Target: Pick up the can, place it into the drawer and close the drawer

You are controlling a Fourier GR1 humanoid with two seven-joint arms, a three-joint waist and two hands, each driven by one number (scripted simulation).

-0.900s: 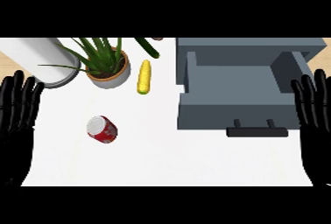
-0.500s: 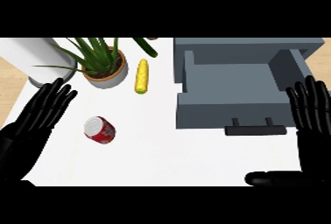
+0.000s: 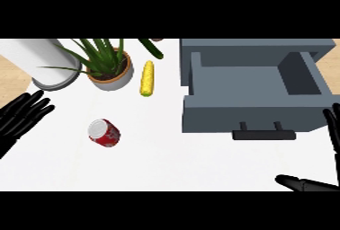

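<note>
Both hands have slid outward since the earlier frame, away from the drawer [image 3: 252,90] and toward the view's side edges. Left of the drawer and well apart from it, the red can [image 3: 104,133] stands upright on the white table [image 3: 172,161]. Its long axis runs vertically, with the silver end turned up. Farther left of the drawer than the can, the left hand [image 3: 19,119] hovers palm-down with its fingers [image 3: 33,104] straight and slightly apart, touching nothing. Just right of the open drawer's black handle [image 3: 263,134], the right hand [image 3: 302,183] shows only straight fingers at the edge and an outstretched thumb, holding nothing.
</note>
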